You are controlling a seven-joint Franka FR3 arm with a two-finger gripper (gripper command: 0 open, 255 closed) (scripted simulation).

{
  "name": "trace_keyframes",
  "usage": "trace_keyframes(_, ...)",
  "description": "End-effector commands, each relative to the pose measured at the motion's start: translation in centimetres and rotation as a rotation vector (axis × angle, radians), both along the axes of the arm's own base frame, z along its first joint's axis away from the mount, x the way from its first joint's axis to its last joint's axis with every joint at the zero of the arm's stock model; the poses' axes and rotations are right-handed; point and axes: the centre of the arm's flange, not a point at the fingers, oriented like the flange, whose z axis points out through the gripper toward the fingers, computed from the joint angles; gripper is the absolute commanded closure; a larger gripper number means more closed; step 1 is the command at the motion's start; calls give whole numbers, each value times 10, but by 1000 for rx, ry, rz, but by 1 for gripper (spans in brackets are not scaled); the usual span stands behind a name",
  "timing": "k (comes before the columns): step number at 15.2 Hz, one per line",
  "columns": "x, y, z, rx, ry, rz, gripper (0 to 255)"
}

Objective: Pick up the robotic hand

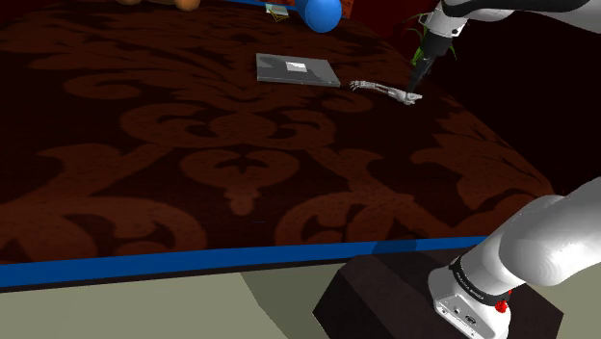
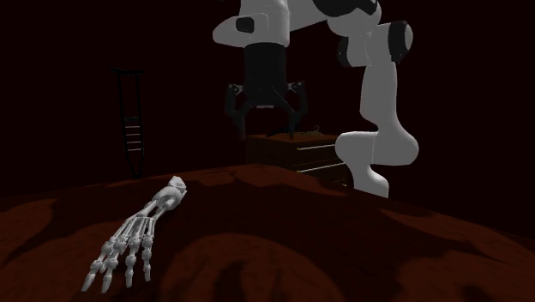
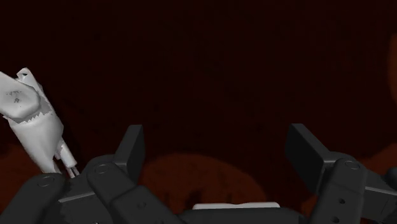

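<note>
Pincer (image 2: pixel 266 122) wide open, empty, hanging over the table (image 1: pixel 241 193) just beside the wrist end of the robotic hand (image 2: pixel 137 236) lying flat there: centre over the wrist, straddle its narrow width, drop low, then close.

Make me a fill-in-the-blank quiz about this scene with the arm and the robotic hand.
The black hand hangs ___, clasping nothing.
The white robotic hand lies on a patterned dark ___ surface.
The ball in the shoulder view is ___.
Missing words: open; red; blue.
</note>
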Motion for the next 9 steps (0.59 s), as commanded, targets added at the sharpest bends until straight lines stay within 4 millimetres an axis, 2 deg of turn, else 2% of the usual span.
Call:
trace_keyframes(1,20,-20,-6,7,9,12,0)
trace_keyframes(9,99,-95,-38,42,46,53,0)
